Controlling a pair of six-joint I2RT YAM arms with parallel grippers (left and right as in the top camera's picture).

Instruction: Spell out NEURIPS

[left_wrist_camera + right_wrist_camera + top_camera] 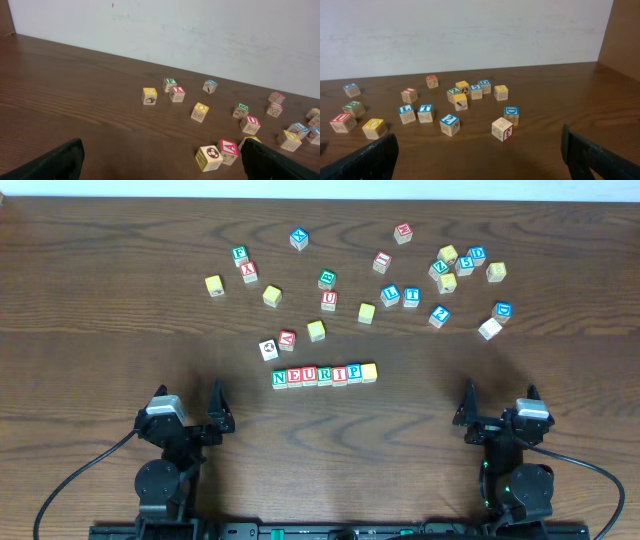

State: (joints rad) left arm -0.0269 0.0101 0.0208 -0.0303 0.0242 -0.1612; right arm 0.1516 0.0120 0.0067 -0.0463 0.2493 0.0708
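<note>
Although low in frame, the left pincer [190, 396] and right pincer [500, 396] both stand wide apart, empty. NEURIPS row [325, 375] sits centre frame on the table [100, 300], seven cubes touching, last face yellow.

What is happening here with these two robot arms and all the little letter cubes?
Nothing is being handled right now. The left hand and the right hand are both open and empty, near the front edge of the table. Ahead of them a row of cubes reads N, E, U, R, I, P, then a yellow-topped cube with no readable letter. Other cubes lie scattered behind.
</note>
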